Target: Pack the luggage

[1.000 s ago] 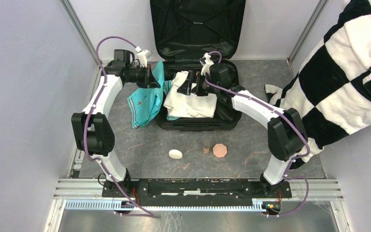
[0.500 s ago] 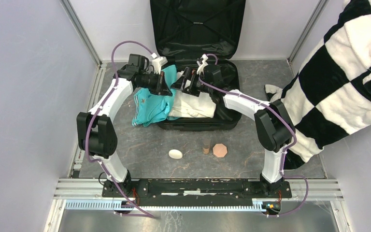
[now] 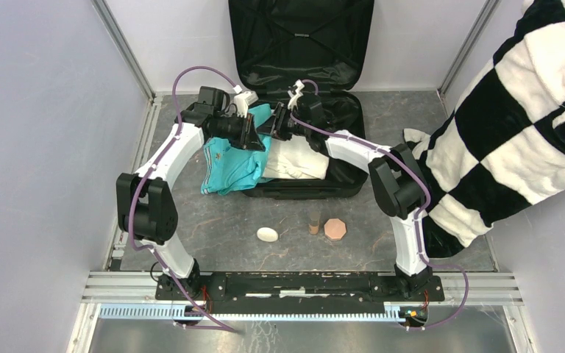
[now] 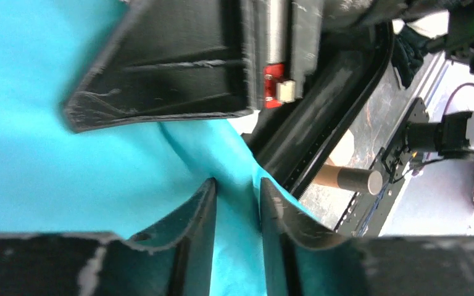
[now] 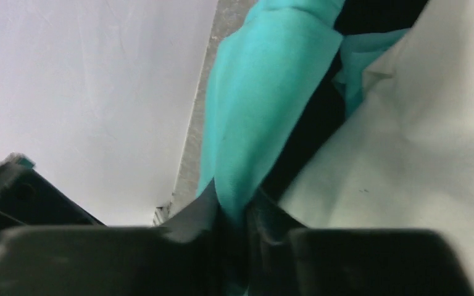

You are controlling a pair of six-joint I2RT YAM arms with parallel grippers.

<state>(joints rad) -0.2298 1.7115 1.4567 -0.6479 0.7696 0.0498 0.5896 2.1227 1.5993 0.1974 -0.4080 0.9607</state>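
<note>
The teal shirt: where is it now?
In the top view, the teal shirt drapes over the left rim of the open luggage, left of the white cloth, with the right end effector pinching its upper edge.

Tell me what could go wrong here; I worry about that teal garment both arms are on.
Much of the teal garment hangs over the left rim of the luggage; a slip from the right pincer could drop it outside. The left pincer also has that cloth between its fingers, near the right one; they might collide or stretch the fabric. Pulling may ruffle the white cloth beside it.
</note>
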